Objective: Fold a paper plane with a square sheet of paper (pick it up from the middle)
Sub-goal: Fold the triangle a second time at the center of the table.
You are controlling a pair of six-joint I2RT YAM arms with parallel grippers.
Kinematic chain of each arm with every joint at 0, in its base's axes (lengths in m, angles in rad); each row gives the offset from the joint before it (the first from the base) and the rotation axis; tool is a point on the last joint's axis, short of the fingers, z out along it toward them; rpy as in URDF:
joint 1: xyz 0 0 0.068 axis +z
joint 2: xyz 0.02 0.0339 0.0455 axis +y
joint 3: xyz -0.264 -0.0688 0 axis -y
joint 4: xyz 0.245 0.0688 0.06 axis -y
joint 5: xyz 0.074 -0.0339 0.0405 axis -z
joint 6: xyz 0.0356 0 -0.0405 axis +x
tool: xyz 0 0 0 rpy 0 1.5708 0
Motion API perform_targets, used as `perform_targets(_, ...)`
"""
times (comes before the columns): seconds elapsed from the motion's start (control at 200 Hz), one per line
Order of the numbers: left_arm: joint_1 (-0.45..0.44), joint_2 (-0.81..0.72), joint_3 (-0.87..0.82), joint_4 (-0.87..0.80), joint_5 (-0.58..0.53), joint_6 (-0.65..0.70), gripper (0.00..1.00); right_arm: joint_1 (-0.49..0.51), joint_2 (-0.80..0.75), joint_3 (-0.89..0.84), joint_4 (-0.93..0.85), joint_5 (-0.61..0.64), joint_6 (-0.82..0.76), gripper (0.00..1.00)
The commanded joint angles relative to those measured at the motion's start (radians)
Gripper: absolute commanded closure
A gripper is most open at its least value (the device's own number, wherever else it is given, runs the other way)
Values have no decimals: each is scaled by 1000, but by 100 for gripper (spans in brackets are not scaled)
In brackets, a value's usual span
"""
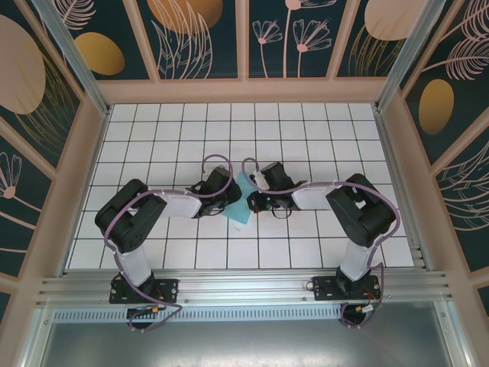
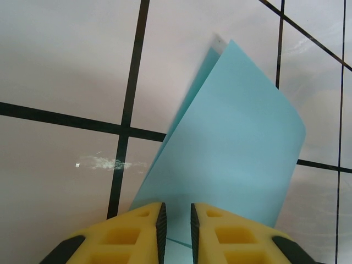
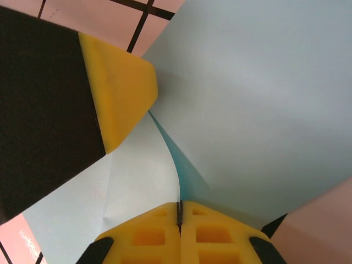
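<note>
Right gripper (image 3: 179,212) pinches paper (image 3: 264,110); left gripper (image 2: 178,214) slightly parted.

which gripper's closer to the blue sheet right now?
Right. The right gripper is shut on the sheet, clamping it from its right side. The left gripper sits at the sheet's left edge, jaws narrowly apart with paper in the gap.

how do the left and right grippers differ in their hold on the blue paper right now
The right gripper has its jaws pressed together, pinching the square sheet of paper; the left gripper shows a narrow gap between its jaws, with the sheet's edge in it. From above, the left gripper reaches the sheet from its left, the right gripper from its right. Both have yellow fingers and meet at one sheet.
</note>
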Motion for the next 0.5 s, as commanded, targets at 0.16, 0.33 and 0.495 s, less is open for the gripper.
perform_targets(0.16,5,-77,30,-65,26,42,73,10,65,-19,-98,80,-3,100)
perform_targets(0.33,4,-135,-5,17,171,9,76,10,66,-13,-99,78,-2,100)
perform_targets(0.495,-5,-119,-39,64,211,-48,80,11,69,-9,-95,77,1,100)
